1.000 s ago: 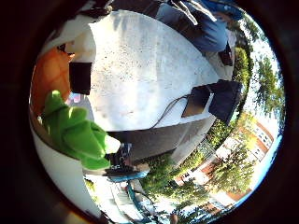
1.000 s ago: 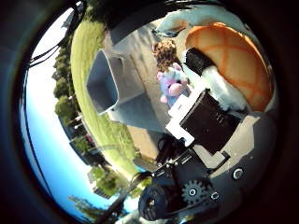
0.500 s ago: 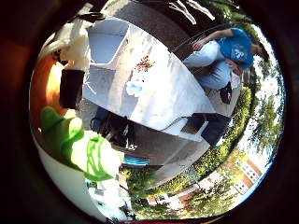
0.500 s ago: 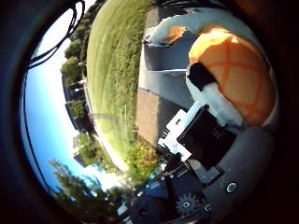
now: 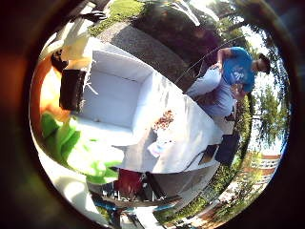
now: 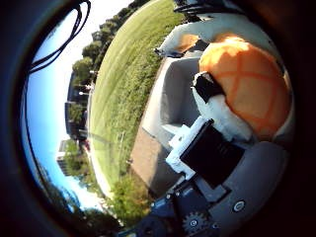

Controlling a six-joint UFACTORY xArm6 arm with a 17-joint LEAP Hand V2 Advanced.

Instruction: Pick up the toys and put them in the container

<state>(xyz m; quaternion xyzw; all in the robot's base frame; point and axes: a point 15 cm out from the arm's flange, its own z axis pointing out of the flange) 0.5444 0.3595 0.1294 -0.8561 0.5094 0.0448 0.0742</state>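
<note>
My right hand [image 6: 210,148] is shut on a plush carrot, its white and black fingers curled round the orange body [image 6: 247,81]. The carrot's green leaves stick out on the little finger side, and a black fingertip [image 5: 72,89] presses the body's side. The white open container [image 5: 116,95] stands at one end of the white table [image 5: 190,138], right beside the held carrot, and looks empty inside. Two more toys lie on the table past the container: a brown one [image 5: 164,119] and a pale one [image 5: 156,147].
A person in a blue shirt [image 5: 236,71] sits at the table's far side, not touching the toys. A dark laptop-like device stands on the table's far end. Beyond the container's wall [image 6: 175,94] lies a lawn [image 6: 128,89].
The hand has carried the carrot across the table towards the container, which now fills much of the little finger side view. The grasp on the carrot is unchanged.
</note>
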